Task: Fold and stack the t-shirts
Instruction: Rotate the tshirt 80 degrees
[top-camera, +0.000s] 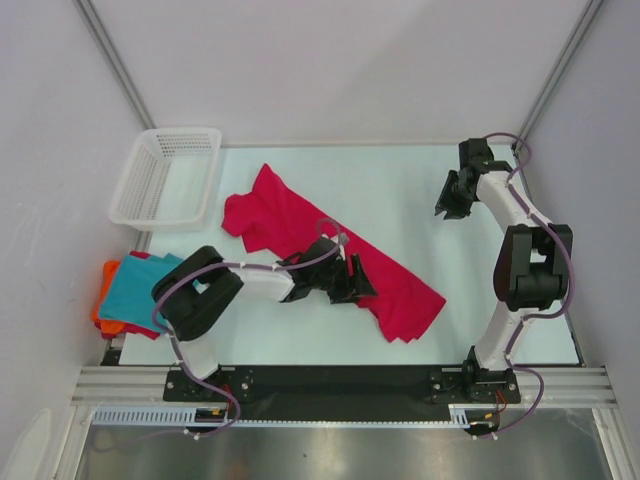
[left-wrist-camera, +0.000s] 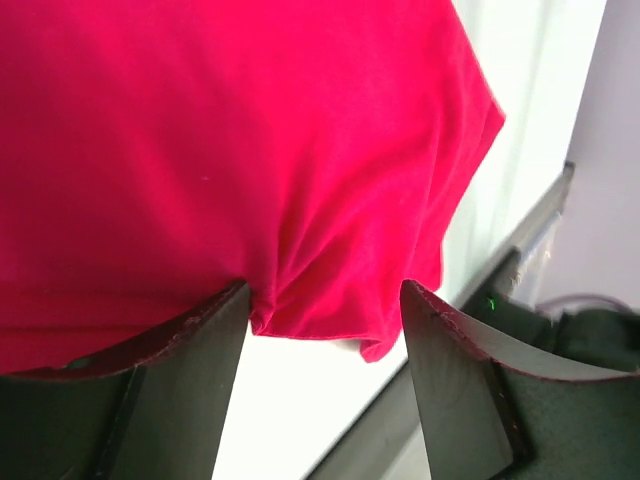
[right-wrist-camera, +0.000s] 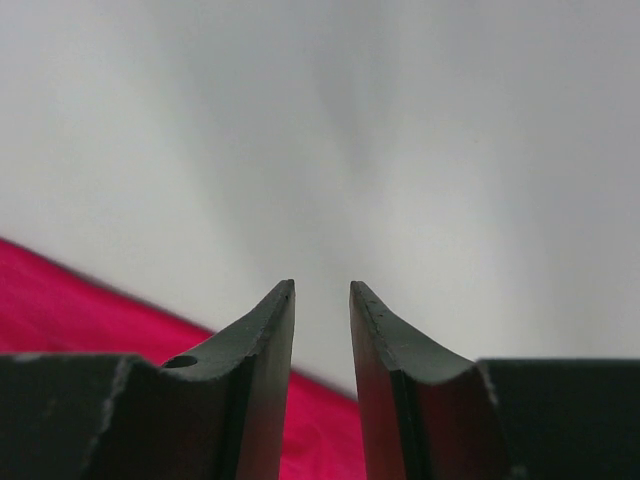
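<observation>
Left jaws spread over crimson t-shirt (left-wrist-camera: 250, 150); right jaws parted, empty; white basket (top-camera: 166, 176), teal t-shirt (top-camera: 135, 290) at left.

The crimson-pink t-shirt (top-camera: 290, 215) lies diagonally across the middle of the tabletop (top-camera: 400, 175). On its far side, bare tabletop leaves open passage. The white basket (top-camera: 165, 180) blocks the corner to its far left. The stacked teal t-shirt (top-camera: 140, 285) and orange t-shirt (top-camera: 103, 295) fill the edge at its near left. The left arm (top-camera: 250, 280) reaches over its middle. The right arm (top-camera: 510, 215) stands to its right, with a bare strip between.
</observation>
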